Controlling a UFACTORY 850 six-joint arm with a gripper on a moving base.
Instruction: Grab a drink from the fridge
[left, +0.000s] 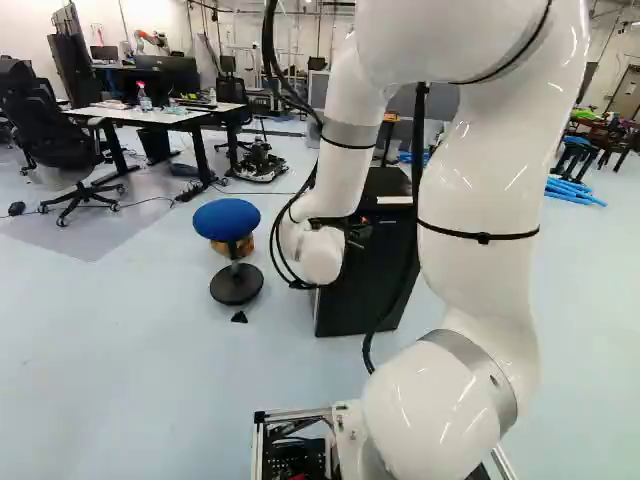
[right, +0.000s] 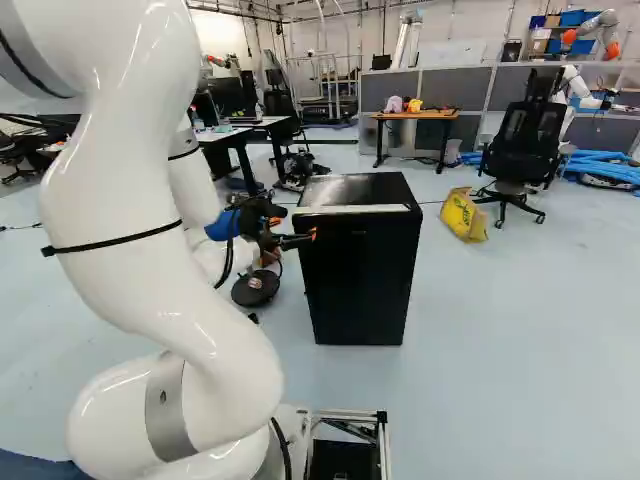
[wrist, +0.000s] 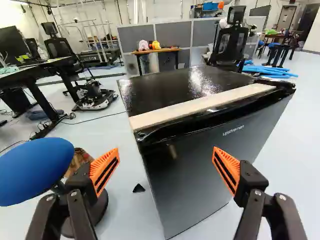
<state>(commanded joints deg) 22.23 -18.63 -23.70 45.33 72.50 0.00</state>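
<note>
Fridge (wrist: 200, 165) is standing upright ahead of the base, door side toward the arm (left: 475, 180), and looking shut. No drink is showing at it; presumably any drink is sitting inside, behind the door. Pale strip (wrist: 200, 106) is running along the fridge's top front edge. Main worry: the claw (wrist: 165, 150) is lining up poorly with the door's edge, one finger in front of the door face, the other out past the fridge's near left corner. Driving straight on from there, it would likely be pushing the door or corner instead of hooking it, and sliding or rocking the whole fridge. A weak hold on that smooth edge would probably be slipping mid-pull, letting the door fall shut. A good pull could be swinging the door into the arm or base, if they are staying this near the fridge. Blue stool (wrist: 35, 170), standing beside the fridge on its left, is crowding the arm's room for a wide sweep; the loose cable (left: 368, 345), hanging in front of the fridge in the left base view, might be catching on an opening door. As for the claw: fingers are standing wide apart, holding nothing, apparently not touching the fridge, though contact is hard to judge.
</note>
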